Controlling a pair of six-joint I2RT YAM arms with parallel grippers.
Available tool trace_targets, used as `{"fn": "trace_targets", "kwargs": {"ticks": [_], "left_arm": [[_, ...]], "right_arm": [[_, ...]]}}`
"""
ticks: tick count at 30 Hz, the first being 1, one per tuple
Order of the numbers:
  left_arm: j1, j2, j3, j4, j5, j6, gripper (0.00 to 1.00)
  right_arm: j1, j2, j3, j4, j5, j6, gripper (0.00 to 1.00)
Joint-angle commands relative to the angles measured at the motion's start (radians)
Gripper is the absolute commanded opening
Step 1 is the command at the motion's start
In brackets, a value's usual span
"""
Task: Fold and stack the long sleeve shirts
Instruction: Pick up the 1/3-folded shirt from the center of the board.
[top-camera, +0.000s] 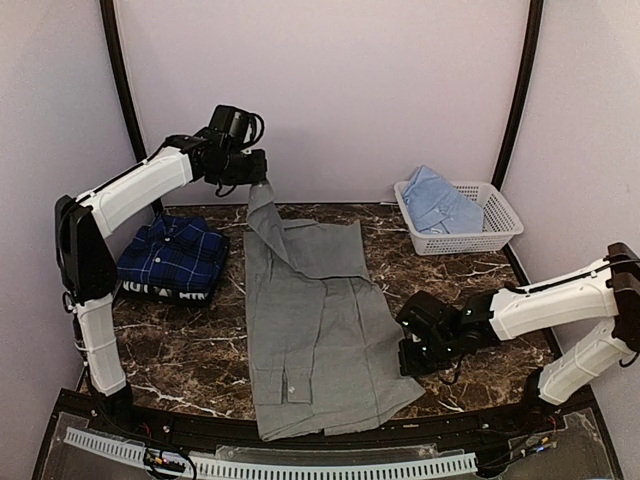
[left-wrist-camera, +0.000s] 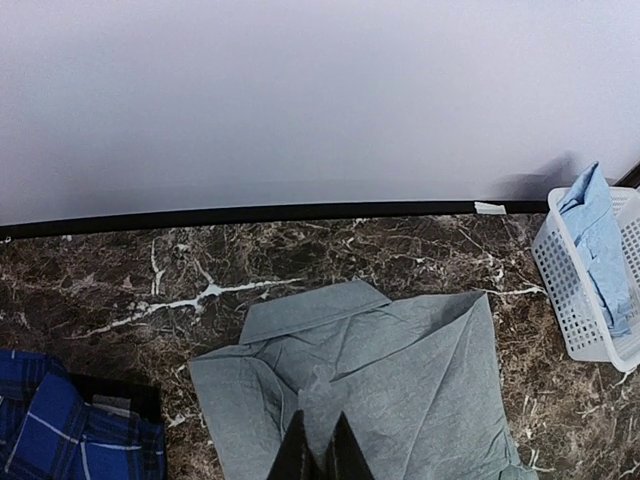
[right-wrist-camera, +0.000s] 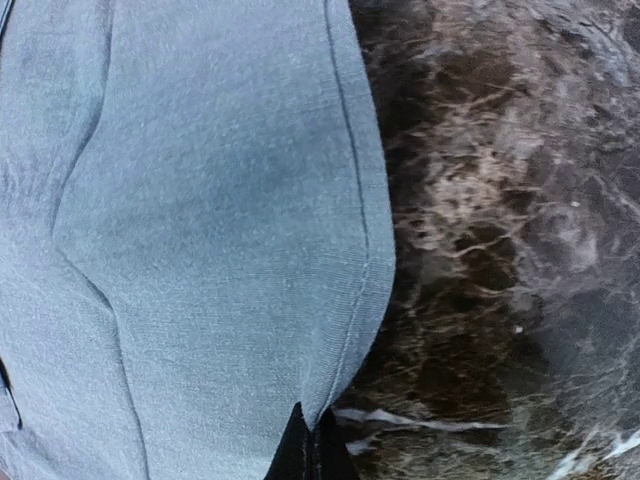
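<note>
top view high, left wrist raised, right wrist close, sharing grey shirt (top-camera: 310, 330)

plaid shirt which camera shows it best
Top external: the plaid shirt lies folded, in full view, on the left of the table. The left wrist view catches only one corner of it at the bottom left edge; the right wrist view shows none of it.

Robot lab cell: plain lilac walls (top-camera: 350, 90), black corner posts (top-camera: 518, 90), marble-patterned table (top-camera: 180, 350).
</note>
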Motion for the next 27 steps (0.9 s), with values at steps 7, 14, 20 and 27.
{"fn": "trace_targets", "kwargs": {"ticks": [7,14,20,27], "left_arm": [[0.019,0.058,0.107,0.006,0.021,0.024,0.0],[0.023,0.06,0.167,0.001,0.023,0.025,0.0],[0.022,0.059,0.183,0.003,0.041,0.026,0.0],[0.022,0.054,0.183,0.009,0.06,0.023,0.0]], "right_arm": [[-0.02,-0.169,-0.154,-0.096,-0.068,-0.006,0.18],[-0.02,-0.324,-0.209,-0.181,-0.076,0.047,0.3],[-0.017,-0.369,-0.247,-0.171,-0.116,0.073,0.24],[0.019,-0.325,-0.25,-0.126,-0.128,0.096,0.18]]}}
